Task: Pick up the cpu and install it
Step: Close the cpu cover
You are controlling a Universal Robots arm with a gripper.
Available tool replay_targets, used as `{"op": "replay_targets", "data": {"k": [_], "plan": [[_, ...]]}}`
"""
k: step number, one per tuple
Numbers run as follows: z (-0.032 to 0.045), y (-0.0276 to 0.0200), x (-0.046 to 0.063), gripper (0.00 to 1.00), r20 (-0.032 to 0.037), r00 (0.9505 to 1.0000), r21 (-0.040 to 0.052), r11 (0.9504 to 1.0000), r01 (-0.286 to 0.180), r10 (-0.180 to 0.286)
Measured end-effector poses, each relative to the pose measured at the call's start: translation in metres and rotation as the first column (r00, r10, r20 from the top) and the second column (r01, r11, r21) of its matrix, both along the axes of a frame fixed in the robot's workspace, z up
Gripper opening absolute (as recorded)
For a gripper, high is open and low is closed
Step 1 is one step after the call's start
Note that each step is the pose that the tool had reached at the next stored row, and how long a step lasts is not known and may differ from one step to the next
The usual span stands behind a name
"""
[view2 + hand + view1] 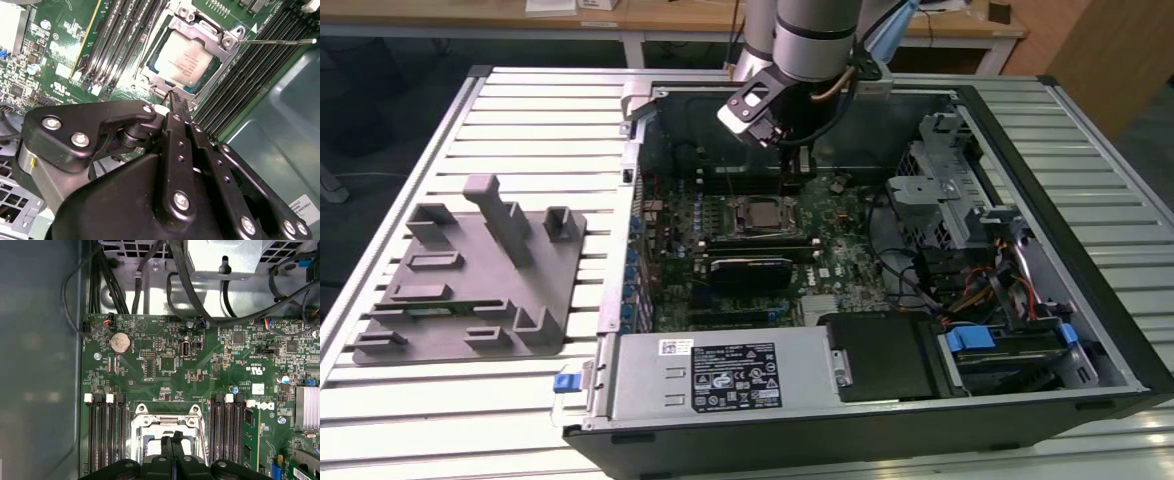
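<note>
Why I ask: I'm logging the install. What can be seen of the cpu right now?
The cpu is a flat square chip with a silver metal top bearing faint print. It lies flat in its socket on the green motherboard, framed by a metal bracket. The gripper, shut and empty, points at the socket's edge beside it; contact cannot be told.

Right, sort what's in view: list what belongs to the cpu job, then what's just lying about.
Job:
cpu, lying in its socket frame
gripper, jaws shut, over it

Lying about:
grey tray
power supply
coin cell
</note>
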State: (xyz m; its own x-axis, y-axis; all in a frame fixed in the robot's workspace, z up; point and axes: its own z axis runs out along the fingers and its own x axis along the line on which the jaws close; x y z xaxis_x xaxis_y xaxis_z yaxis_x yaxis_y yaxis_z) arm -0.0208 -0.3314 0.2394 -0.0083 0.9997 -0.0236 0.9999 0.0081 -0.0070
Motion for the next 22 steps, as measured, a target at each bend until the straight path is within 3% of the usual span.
{"op": "replay_targets", "data": {"k": [5,12,22], "plan": [[-0.001,-0.0005,0.0,0.11,-0.0011,1.0,0.0002,1.0,0.0,0.0],[-0.0078,-0.0056,-0.003,0.11,0.0002,1.0,0.0075,1.0,0.0,0.0],[-0.0131,-0.0057,-0.025,0.11,0.0034,1.0,0.0106,0.9999,0.0,0.0]]}}
